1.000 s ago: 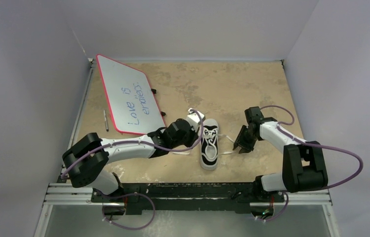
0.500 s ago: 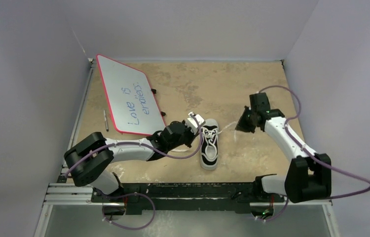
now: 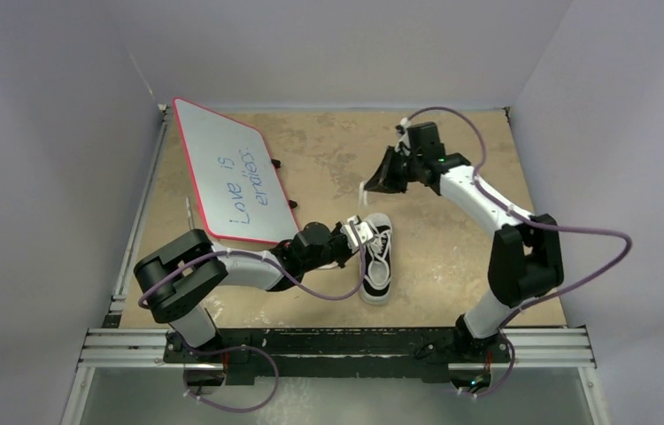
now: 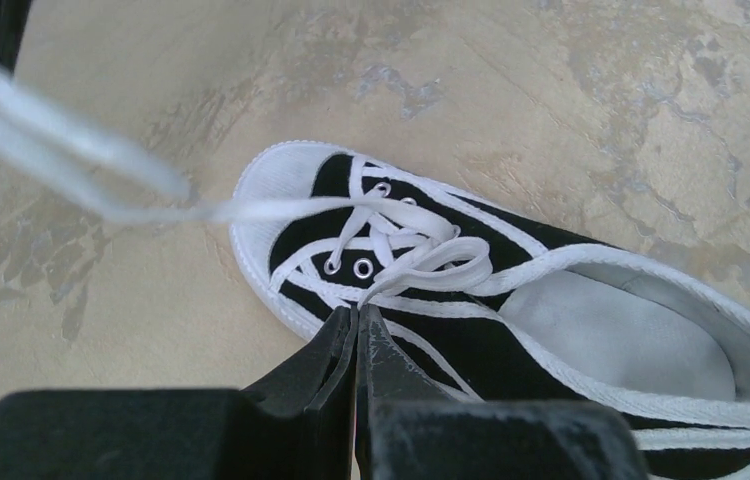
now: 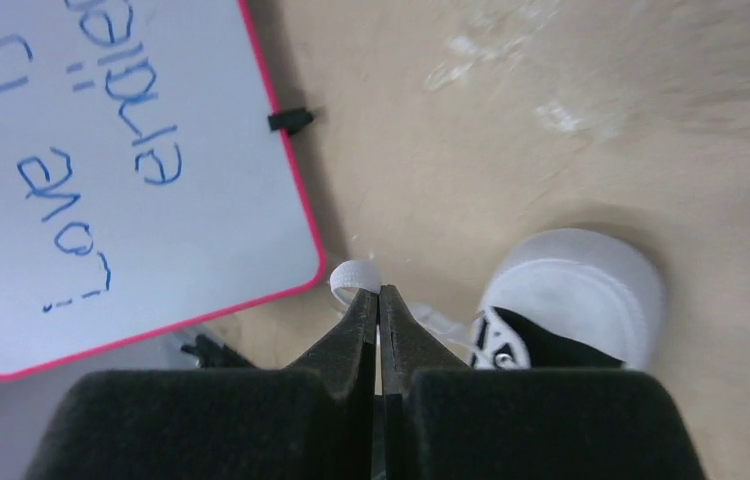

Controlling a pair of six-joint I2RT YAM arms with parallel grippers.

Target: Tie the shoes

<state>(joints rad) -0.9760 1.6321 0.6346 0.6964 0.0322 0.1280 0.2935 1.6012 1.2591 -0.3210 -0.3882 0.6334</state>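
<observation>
Left gripper (image 4: 356,312), jaws pressed together, pinching a loop of the white laces (image 4: 421,255) beside the front eyelets of the black-and-white sneaker (image 4: 491,340). The sneaker rests sole-down on the mottled tan table (image 4: 601,100), its white toe cap (image 4: 281,175) pointing to the upper left. A taut lace strand (image 4: 251,210), blurred close to the lens, runs from the eyelets to the top-left corner

The low black sneaker (image 4: 491,345) is matt woven canvas with a smooth white rubber toe cap (image 5: 576,278), its flat white laces (image 4: 416,250) are soft woven cloth, the mottled tan tabletop (image 4: 601,110) looks matt, worn and slightly rough, and the red-rimmed whiteboard (image 5: 101,170) has a smooth, faintly glossy writing face.
</observation>
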